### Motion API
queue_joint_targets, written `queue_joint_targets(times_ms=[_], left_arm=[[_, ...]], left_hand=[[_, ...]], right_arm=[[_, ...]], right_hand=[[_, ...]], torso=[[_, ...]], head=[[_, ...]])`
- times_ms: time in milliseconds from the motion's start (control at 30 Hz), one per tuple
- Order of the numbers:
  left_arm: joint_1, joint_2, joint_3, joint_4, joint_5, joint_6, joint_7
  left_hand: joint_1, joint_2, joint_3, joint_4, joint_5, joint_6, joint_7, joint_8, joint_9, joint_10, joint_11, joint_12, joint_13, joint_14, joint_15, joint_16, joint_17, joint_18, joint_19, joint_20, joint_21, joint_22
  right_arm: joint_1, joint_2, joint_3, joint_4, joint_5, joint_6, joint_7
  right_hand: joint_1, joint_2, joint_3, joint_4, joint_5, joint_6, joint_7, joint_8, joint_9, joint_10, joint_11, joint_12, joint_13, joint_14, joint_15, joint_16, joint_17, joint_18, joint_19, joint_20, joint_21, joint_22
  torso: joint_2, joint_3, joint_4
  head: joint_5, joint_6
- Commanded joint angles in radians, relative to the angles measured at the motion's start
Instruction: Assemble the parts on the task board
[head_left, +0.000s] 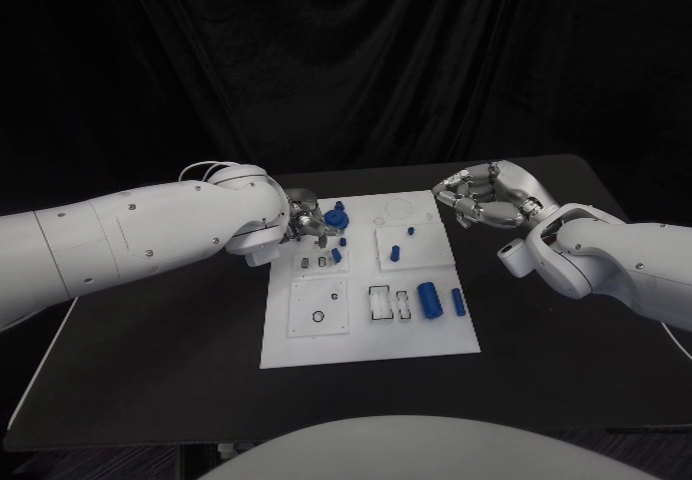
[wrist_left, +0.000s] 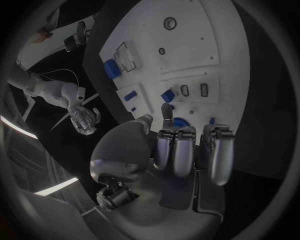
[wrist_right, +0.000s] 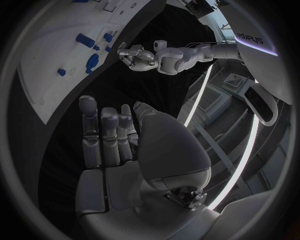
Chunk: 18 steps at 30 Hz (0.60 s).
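From the head camera, the white task board (head_left: 368, 340) sits mid-frame, blue parts (head_left: 430, 297) scattered on it; the left hand (head_left: 299, 222) hovers at its upper left corner, its hold unclear. The right hand (head_left: 488, 197) hangs off the board's upper right, fingers curled, empty. In the left wrist view, fingers (wrist_left: 181, 150) reach over a round blue part (wrist_left: 180, 122); in the right wrist view, the hand (wrist_right: 125, 140) is loosely open, holding nothing.

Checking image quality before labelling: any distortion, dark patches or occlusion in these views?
Head view: evenly lit, task board bright against the dark table; left hand mostly hidden behind its own arm. Left wrist view: fisheye bends the board's edges, the left hand's fingers shadowed. Right wrist view: dim, right hand grey, board curved at the rim.
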Motion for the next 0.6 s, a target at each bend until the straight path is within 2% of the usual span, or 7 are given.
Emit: queue_joint_targets(times_ms=[33, 167, 233, 400, 600], left_arm=[[-0.006, 0.005, 0.001, -0.005, -0.003, -0.007, 0.016], [-0.013, 0.007, 0.001, -0.011, -0.003, -0.003, 0.012], [-0.017, 0.009, 0.001, -0.015, -0.003, -0.002, 0.012], [-0.028, 0.013, 0.001, -0.022, -0.003, -0.005, 0.016], [-0.037, 0.020, 0.001, -0.033, -0.003, -0.024, 0.036]], left_hand=[[0.004, 0.002, -0.003, -0.007, 0.008, 0.018, -0.003, -0.010, 0.011, 0.106, -0.009, 0.004, 0.263, 0.104, -0.013, 0.003, 0.263, -0.018, 0.032, -0.007, 0.003, 0.141], [0.003, 0.002, -0.005, -0.006, 0.008, 0.026, -0.005, -0.014, 0.017, 0.106, -0.011, 0.004, 0.263, 0.104, -0.015, 0.003, 0.263, -0.018, 0.031, -0.009, 0.002, 0.139], [0.002, 0.003, -0.007, -0.005, 0.007, 0.029, -0.006, -0.016, 0.019, 0.106, -0.012, 0.004, 0.263, 0.104, -0.015, 0.003, 0.263, -0.018, 0.031, -0.010, 0.002, 0.138], [0.000, 0.004, -0.008, -0.003, 0.007, 0.031, -0.006, -0.018, 0.022, 0.106, -0.012, 0.004, 0.263, 0.104, -0.016, 0.003, 0.263, -0.017, 0.030, -0.010, 0.001, 0.135], [0.000, 0.005, -0.008, -0.003, 0.009, 0.031, -0.007, -0.022, 0.024, 0.106, -0.013, 0.004, 0.263, 0.104, -0.017, 0.003, 0.263, -0.016, 0.028, -0.011, -0.001, 0.131]], right_arm=[[-0.003, 0.000, 0.001, -0.002, 0.002, 0.021, -0.011], [-0.004, 0.001, 0.001, -0.003, 0.002, 0.024, -0.011], [-0.005, 0.000, 0.001, -0.003, 0.002, 0.025, -0.011], [-0.006, -0.001, 0.001, -0.004, 0.002, 0.028, -0.011], [-0.007, -0.002, 0.001, -0.003, 0.002, 0.031, -0.015]], right_hand=[[0.005, -0.004, 0.007, -0.001, 0.009, -0.007, -0.001, 0.007, -0.001, 0.002, 0.002, 0.008, 0.000, 0.008, 0.001, 0.008, -0.001, 0.011, 0.003, -0.002, -0.003, 0.002], [0.006, -0.004, 0.008, -0.001, 0.011, -0.008, -0.001, 0.007, -0.001, 0.001, 0.002, 0.007, -0.002, 0.008, 0.001, 0.008, -0.002, 0.012, 0.003, -0.002, -0.005, 0.002], [0.006, -0.005, 0.008, -0.001, 0.013, -0.009, 0.000, 0.007, -0.001, -0.002, 0.003, 0.006, -0.005, 0.008, 0.001, 0.008, -0.003, 0.012, 0.004, -0.002, -0.005, 0.002], [0.006, -0.005, 0.009, -0.002, 0.015, -0.010, 0.000, 0.008, -0.001, -0.003, 0.003, 0.006, -0.006, 0.009, 0.001, 0.010, -0.002, 0.012, 0.004, -0.002, -0.005, 0.002], [0.007, -0.005, 0.009, -0.002, 0.016, -0.011, 0.000, 0.008, -0.001, -0.004, 0.003, 0.005, -0.007, 0.009, 0.001, 0.010, -0.002, 0.012, 0.004, -0.002, -0.006, 0.002]], torso=[[-0.001, -0.0029, 0.0012], [-0.003, -0.0028, 0.0033], [-0.003, -0.0025, 0.0020], [-0.003, -0.0041, 0.0036], [-0.005, -0.0032, 0.0045]], head=[[0.003, 0.000], [0.005, 0.000], [0.007, 0.000], [0.004, 0.000], [0.002, 0.000]])
